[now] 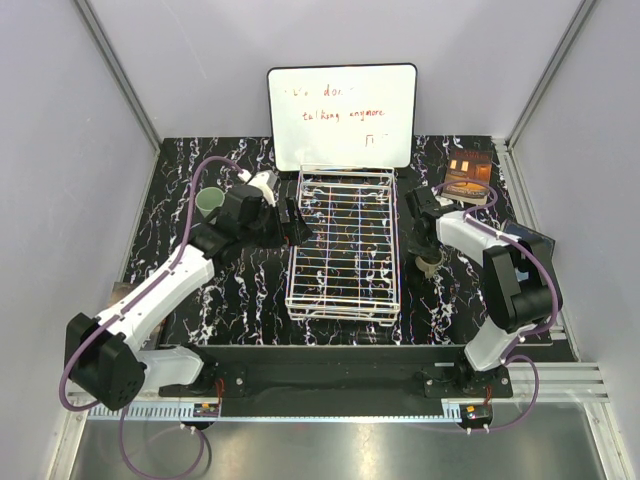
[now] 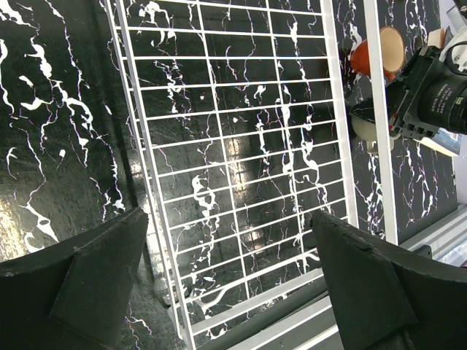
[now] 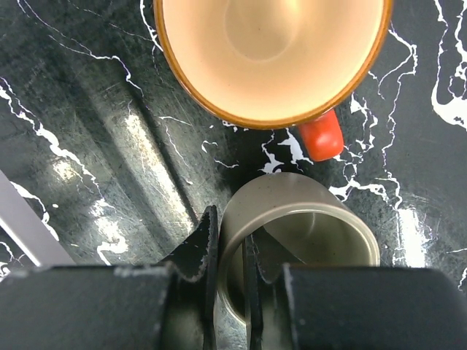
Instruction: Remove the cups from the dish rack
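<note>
Rack point(image 1: 343, 310): set at the centre of the table point(image 1: 230, 290), between the two arms. No cup is seen in it from the top or left wrist views, only bare grid.

Cups found outside the rack:
- Green cup point(image 1: 210, 203): upright on the table, left of the rack and well apart from it, beside the left arm.
- Orange cup point(image 3: 270, 51): mouth up on the table, right of the rack, with its handle pointed toward the beige cup.
- Beige cup point(image 3: 306, 233): mouth up, just beside the orange cup and clear of the rack.

Right gripper point(image 3: 230, 233): closed to a narrow gap on the beige cup's rim, with one finger inside the wall and one outside. It cannot be told whether the cup's base is on the table.

Left gripper point(image 2: 233, 292): fingers are spread wide and nothing is held. It hovers over the rack's left side.

Progress, as judged: unloading is taken as nearly complete. Three cups are accounted for outside the rack, and the last is in hand. No further cups are seen, though part of the table is hidden by the right arm. What is judged left is to release the beige cup and lift the gripper straight up so the orange cup is not knocked.
</note>
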`<state>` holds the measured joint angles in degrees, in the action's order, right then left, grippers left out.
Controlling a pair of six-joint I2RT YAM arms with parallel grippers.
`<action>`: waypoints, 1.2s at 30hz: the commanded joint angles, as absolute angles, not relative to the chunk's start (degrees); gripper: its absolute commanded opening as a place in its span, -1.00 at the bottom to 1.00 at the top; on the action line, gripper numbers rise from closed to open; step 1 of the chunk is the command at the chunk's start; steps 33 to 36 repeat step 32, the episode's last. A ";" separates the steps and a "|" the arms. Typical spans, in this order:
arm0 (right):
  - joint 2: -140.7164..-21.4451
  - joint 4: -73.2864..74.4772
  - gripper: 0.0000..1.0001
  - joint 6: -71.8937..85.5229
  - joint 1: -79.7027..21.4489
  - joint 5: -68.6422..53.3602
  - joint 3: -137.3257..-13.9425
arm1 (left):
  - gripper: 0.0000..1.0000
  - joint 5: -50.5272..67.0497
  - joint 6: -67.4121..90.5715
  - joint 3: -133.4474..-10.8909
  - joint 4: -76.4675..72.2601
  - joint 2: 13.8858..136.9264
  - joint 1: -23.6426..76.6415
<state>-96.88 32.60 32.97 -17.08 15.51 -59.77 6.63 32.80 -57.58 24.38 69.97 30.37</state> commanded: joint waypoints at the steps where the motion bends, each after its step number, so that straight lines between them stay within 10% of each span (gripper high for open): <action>1: -95.19 30.94 -0.62 32.52 -16.79 16.79 -59.50 | 0.98 5.72 32.78 -58.36 23.38 70.75 30.41; 14: -80.80 28.58 -0.02 32.70 -17.14 11.00 -56.87 | 0.98 5.80 32.70 -60.20 23.64 72.34 30.41; 22: -63.04 26.71 0.99 31.99 -19.33 1.14 -60.46 | 0.98 -1.56 28.13 -63.36 29.24 71.45 30.76; 36: -52.30 34.36 1.00 27.34 -29.79 10.72 -62.93 | 0.98 -19.24 25.49 -65.04 39.20 70.68 37.61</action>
